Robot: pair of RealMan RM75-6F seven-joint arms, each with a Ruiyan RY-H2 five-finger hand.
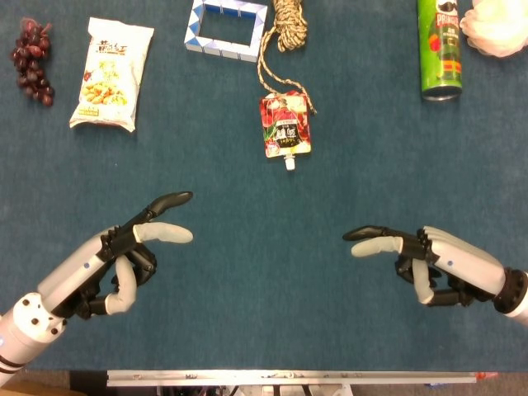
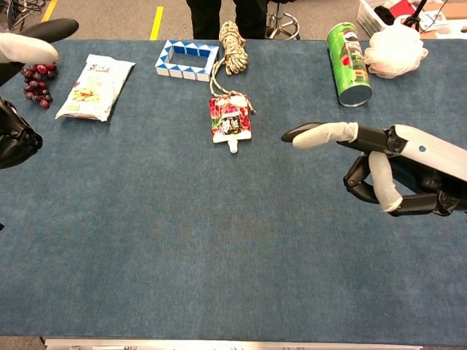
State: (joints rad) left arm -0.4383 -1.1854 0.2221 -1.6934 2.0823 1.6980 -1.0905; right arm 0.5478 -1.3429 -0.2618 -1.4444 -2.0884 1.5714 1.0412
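The blue counter (image 1: 247,264) carries everything, and both hands hover over its bare near half, holding nothing. The left hand (image 1: 115,252) and the right hand (image 1: 429,260) each point inward with some fingers stretched toward the middle and the rest curled under, so neither is gripping anything. The red drink pouch (image 1: 285,124) lies flat just beyond the gap between them, spout toward the robot, touching the tail of the coiled rope (image 1: 287,25); it is the nearest thing to the right hand. Further off lie the green chip can (image 1: 440,49) at far right, the snack bag (image 1: 111,73) at far left, and the blue-and-white frame (image 1: 228,26). To take the pouch cleanly, I would judge it best to uncurl the tucked fingers first, then approach from the spout end, clear of the rope.
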